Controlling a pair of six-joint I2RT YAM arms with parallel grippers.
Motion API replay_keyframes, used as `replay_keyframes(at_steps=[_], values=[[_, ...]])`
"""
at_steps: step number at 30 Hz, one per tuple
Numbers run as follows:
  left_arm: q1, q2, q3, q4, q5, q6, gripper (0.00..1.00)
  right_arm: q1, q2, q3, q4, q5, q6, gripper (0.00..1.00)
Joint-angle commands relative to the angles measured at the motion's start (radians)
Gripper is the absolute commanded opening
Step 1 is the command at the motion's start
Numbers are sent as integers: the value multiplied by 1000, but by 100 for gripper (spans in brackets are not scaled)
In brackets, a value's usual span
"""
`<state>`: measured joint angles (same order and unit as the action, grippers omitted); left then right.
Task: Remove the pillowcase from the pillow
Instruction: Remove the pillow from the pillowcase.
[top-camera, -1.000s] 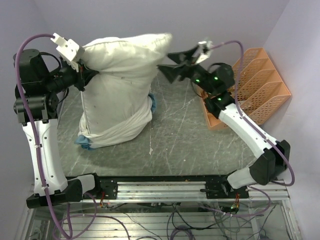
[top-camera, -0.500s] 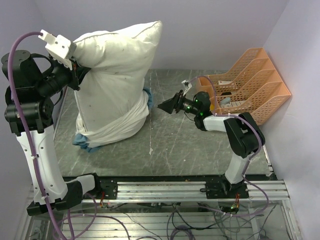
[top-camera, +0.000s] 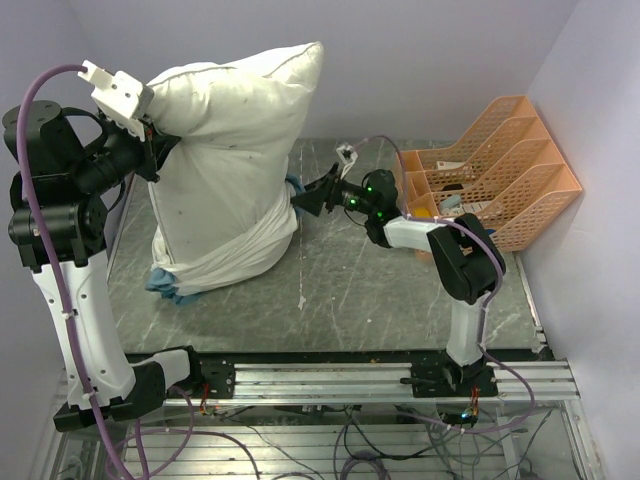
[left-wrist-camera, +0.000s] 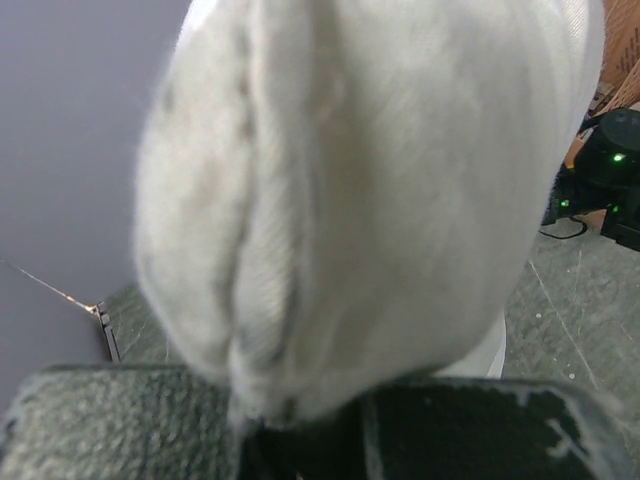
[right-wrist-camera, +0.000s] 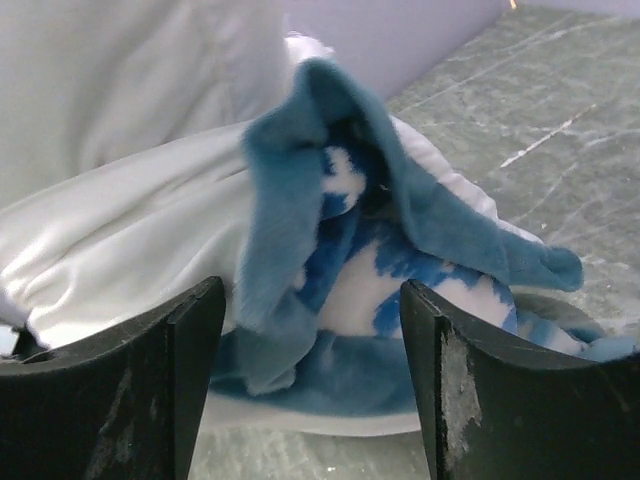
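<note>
Seen from above, the left gripper (top-camera: 150, 135) is plainly visible at the pillow's upper left. Its wrist view shows the pads (left-wrist-camera: 120, 420) pinched together on the pillow's upper left corner, with off-white cloth filling the middle of the frame. The pillow stands tall on end, its top corner up against the back wall (top-camera: 420, 60) in the view. The pillowcase (top-camera: 230, 255) is bunched around the pillow's lower part with the white inner side out, so the print is mostly concealed; teal peeks out at the lower left and on the right side. The right gripper (top-camera: 305, 200) sits low at that right side, fingers (right-wrist-camera: 190, 350) apart. The ruffle (right-wrist-camera: 300, 190) and a patch of blue-and-white print lie just ahead between them; whether they touch the fabric cannot be told. The pillow's far side is out of sight. Bare table (top-camera: 380, 290) lies open in front and to the right, up to the orange rack (top-camera: 510, 170); the pillow's left side stands near the table's left edge.
</note>
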<state>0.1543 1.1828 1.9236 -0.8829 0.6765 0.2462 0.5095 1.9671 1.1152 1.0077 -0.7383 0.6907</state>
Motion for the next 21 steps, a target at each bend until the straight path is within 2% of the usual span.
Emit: replay_keyframes(at_steps=[1,3,7,9,16,21], values=[[1,-20,92,73,18,-1,7,25,78,102,-110,73,-31,66],[1,-18,119,77,25,-11,7,31,113,123,-107,80,-7,56],[2,-4,191,89,44,-43,7,35,138,86,-4,106,59,16],[1,3,226,103,43,-53,7,34,137,66,-8,132,62,0],[1,38,353,169,48,-110,7,31,134,18,-108,274,-1,0],[1,44,407,241,47,-139,7,31,157,24,-284,475,-51,0]])
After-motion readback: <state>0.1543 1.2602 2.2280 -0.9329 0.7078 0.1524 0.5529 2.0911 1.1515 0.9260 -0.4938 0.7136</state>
